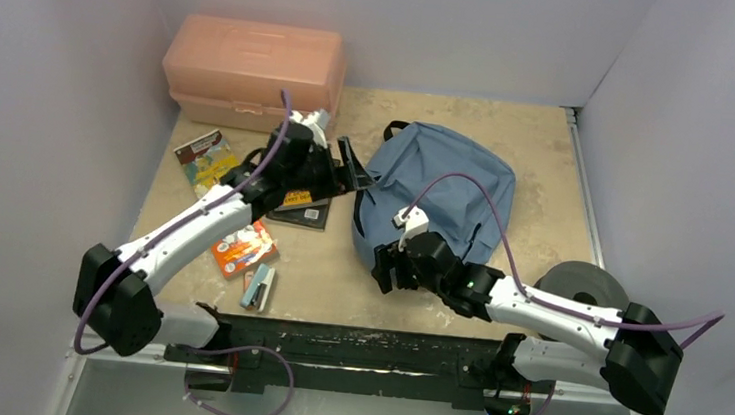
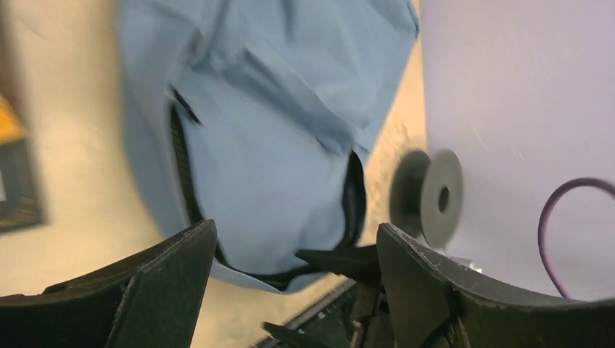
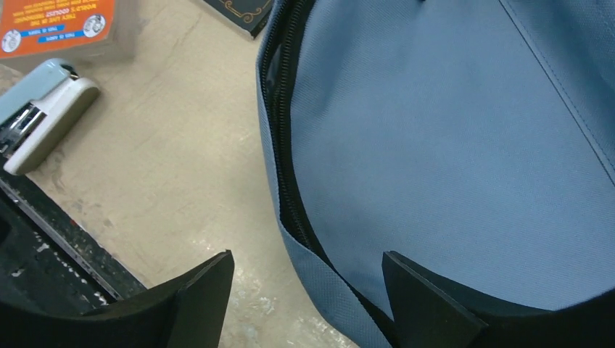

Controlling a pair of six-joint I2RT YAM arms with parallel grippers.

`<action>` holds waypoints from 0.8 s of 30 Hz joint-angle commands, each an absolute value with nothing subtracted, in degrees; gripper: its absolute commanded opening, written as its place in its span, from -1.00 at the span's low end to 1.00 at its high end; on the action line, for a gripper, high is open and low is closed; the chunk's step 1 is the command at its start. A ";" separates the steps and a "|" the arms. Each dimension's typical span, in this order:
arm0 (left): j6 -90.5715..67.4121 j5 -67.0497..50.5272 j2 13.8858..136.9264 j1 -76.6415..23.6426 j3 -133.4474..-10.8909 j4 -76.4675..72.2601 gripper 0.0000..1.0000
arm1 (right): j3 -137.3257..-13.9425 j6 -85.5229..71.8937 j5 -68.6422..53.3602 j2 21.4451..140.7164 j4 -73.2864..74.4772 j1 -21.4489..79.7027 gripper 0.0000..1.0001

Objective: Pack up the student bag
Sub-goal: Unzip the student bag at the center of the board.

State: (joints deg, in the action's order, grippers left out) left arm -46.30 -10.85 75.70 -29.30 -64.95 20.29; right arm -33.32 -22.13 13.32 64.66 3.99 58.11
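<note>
The student bag (image 1: pixel 443 186) is a dusty-blue backpack lying flat at the middle right of the table, its black zipper edge facing left. My left gripper (image 1: pixel 356 167) hovers at the bag's upper left edge, open, nothing between its fingers. In the left wrist view the bag (image 2: pixel 275 130) fills the space beyond the left gripper (image 2: pixel 294 243). My right gripper (image 1: pixel 385 267) is at the bag's near left corner, open. In the right wrist view the right gripper (image 3: pixel 308 264) straddles the bag's (image 3: pixel 450 145) zipper rim without pinching it.
A salmon-pink plastic box (image 1: pixel 255 69) stands at the back left. A colourful book (image 1: pixel 205 158), a dark book (image 1: pixel 305 209), an orange book (image 1: pixel 242 249) and a stapler (image 1: pixel 258 286) lie left of the bag. A grey spool (image 1: pixel 583 285) sits at the near right.
</note>
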 commanded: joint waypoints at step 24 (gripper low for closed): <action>-52.42 18.68 93.75 -47.37 -75.26 33.90 0.10 | -38.35 -28.36 20.51 57.96 12.03 55.66 0.61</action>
State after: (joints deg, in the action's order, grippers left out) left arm -52.75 16.47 92.20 -47.09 -72.49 31.53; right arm -38.50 -28.10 18.63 58.89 12.88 56.10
